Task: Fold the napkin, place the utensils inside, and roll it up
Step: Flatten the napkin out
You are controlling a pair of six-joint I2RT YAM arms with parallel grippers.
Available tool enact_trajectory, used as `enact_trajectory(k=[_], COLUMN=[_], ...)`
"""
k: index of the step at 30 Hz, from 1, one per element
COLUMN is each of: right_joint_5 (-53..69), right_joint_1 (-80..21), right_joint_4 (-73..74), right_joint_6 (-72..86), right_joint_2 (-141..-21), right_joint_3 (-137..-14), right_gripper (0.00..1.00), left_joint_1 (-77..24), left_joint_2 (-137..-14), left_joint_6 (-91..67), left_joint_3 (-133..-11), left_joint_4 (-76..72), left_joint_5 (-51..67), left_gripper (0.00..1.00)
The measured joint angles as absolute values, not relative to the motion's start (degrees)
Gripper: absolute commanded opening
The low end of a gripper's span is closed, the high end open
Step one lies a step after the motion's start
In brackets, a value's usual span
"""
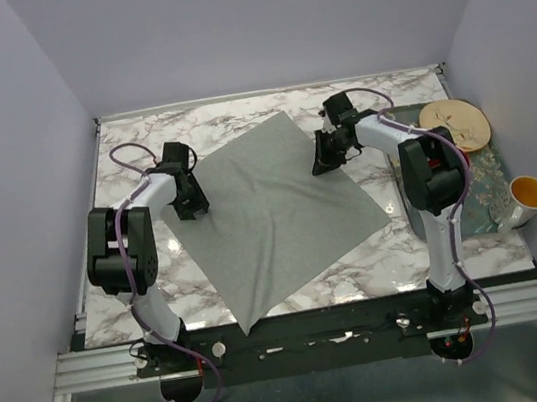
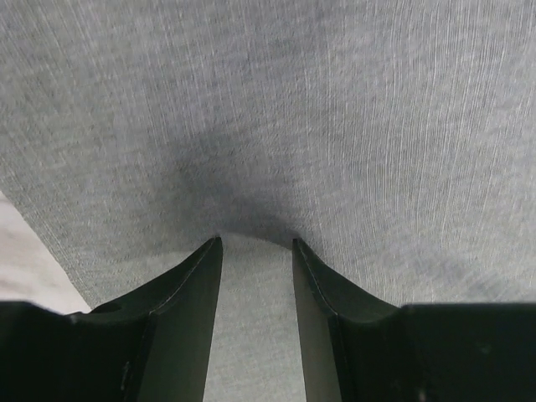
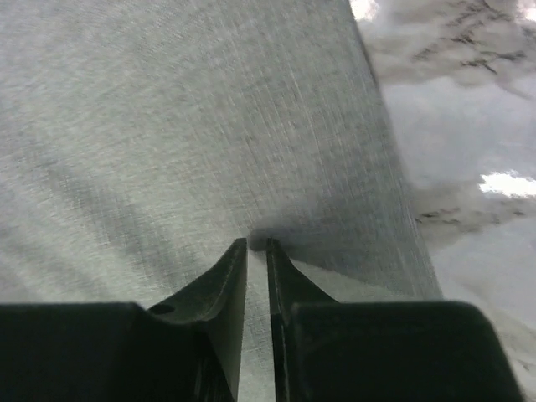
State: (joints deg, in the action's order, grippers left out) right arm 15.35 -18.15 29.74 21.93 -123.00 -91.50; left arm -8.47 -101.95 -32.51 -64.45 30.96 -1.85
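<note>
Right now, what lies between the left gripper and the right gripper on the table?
Only the napkin: its bare grey cloth spans from the left gripper to the right gripper, as the top view shows.

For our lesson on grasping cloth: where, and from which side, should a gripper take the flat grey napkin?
Probably best to pinch a corner of the napkin, coming from above and outside, over the table. It lies flat and thin, so only its border can be lifted and pinched.
</note>
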Motion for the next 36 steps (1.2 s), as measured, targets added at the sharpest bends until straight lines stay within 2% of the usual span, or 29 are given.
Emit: enact_trajectory(k=[7,18,21,23,26,30,36], right_joint_5=[16.2,16.2,14.6,14.0,13.0,11.6,9.1], right_joint_1=[-16.5,-12.9,-12.7,-12.8,-13.1,-15.0,-18.0], right_joint_4=[32.9,39.6,41.1,41.8,41.5,41.1,37.1], right_joint_6=[22.2,21.5,21.0,20.3,19.4,17.9,18.2], right_joint_2=[-125.0,-131.3,-133.2,-133.0,-130.6,-123.0,-113.7], right_joint_3=[-93.8,-105.3,-109.1,-109.3,-105.6,-96.4,-84.5], right_gripper=[0.23,0.24,0.27,0.34,0.45,0.45,0.39], left_joint_1=[-8.3,-8.3,-8.3,-8.6,-8.8,-9.0,-9.5], left_joint_2=[-108.0,-110.5,-110.5,-110.5,-110.5,-110.3,-114.0], left_joint_6=[-31.5,-30.3,-29.6,-28.8,-28.5,-29.2,-31.2], left_joint_3=[-72.5,-76.1,-76.4,-76.9,-78.6,-80.1,-82.6], left_joint_4=[32.1,32.5,32.6,32.8,32.9,31.9,30.7], left_joint_5=[-3.9,-4.1,-4.3,-5.3,-6.0,-5.4,-2.7], left_gripper=[0.50,0.52,0.53,0.53,0.53,0.53,0.52])
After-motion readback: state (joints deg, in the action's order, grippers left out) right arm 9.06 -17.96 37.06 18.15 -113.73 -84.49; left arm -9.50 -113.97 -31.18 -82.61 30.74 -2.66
